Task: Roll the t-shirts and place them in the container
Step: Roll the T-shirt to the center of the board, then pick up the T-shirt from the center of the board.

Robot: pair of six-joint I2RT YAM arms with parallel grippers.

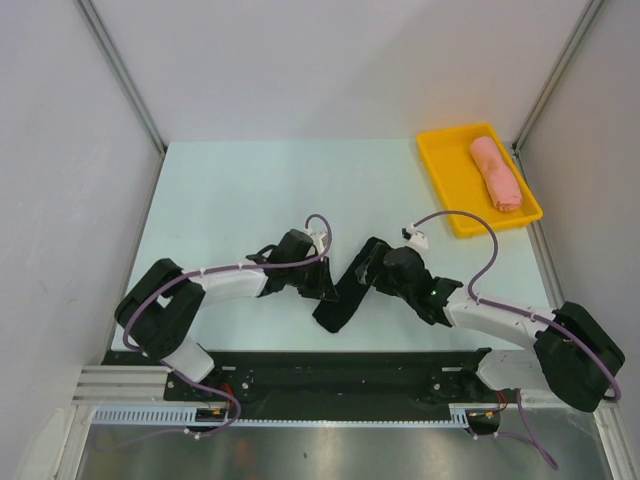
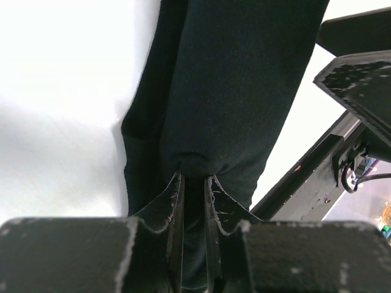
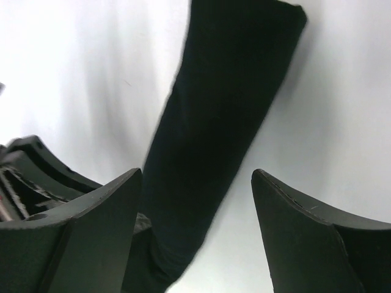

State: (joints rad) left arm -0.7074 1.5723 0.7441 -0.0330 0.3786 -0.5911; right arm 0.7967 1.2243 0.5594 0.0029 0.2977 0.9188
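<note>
We are clamping our left gripper (image 2: 194,178) on one end of the black t-shirt (image 1: 342,298), a narrow folded strip mid-table, seemingly to anchor it, while holding our right gripper (image 3: 197,176) over it with jaws apart, and the pink roll (image 1: 496,173) is sitting in the yellow tray (image 1: 438,150).

The top camera looks steeply down from the 6 o'clock edge of the table (image 1: 250,190), taking it all in. Both wrist cameras hang close over the tee (image 1: 345,295), which all three views share.
</note>
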